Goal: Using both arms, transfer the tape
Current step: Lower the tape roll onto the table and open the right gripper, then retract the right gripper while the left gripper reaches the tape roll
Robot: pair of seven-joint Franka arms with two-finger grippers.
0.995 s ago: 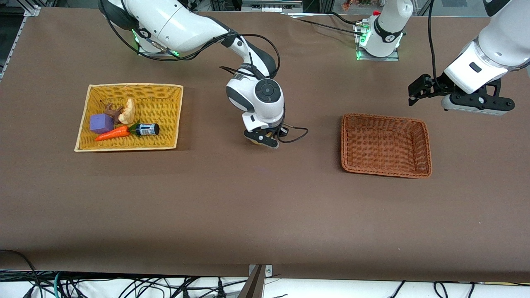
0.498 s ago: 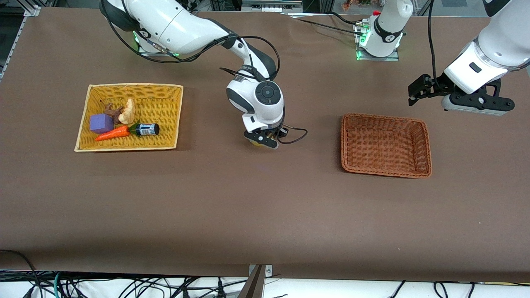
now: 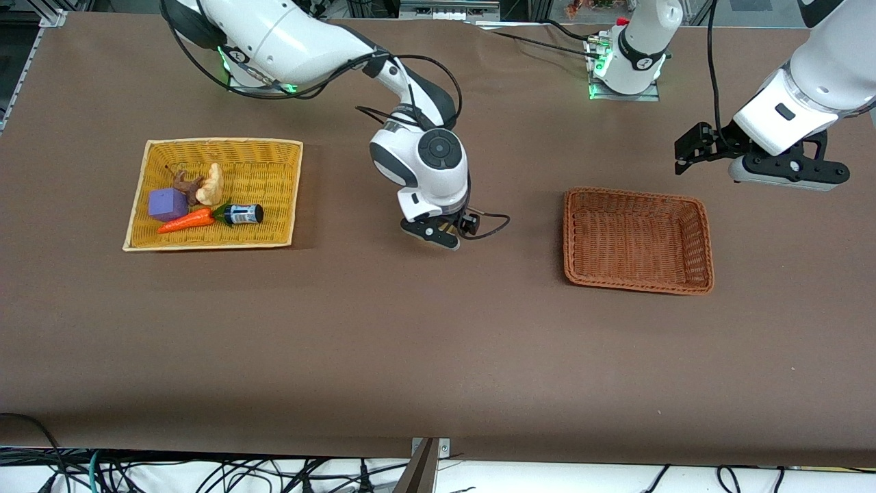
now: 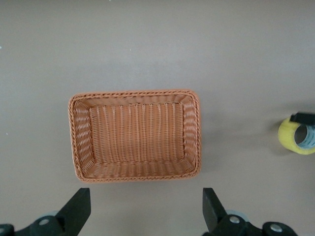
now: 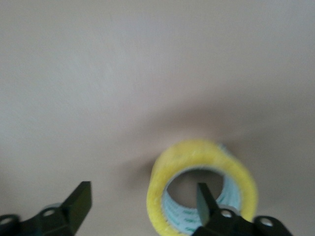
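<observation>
Released since earlier, the tape (image 5: 203, 191) lies on the tabletop (image 3: 424, 342) beneath the right gripper's (image 3: 438, 236) spread fingers (image 5: 78, 201); the left gripper (image 3: 712, 147) waits, fingers spread.

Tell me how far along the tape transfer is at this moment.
Done: the tape lies on the bare table between the yellow basket and the brown basket, and the right gripper above it is open. In hand: nothing is gripped. Left: the left gripper, open and waiting above the table beside the brown basket, has not yet picked the tape up.
</observation>
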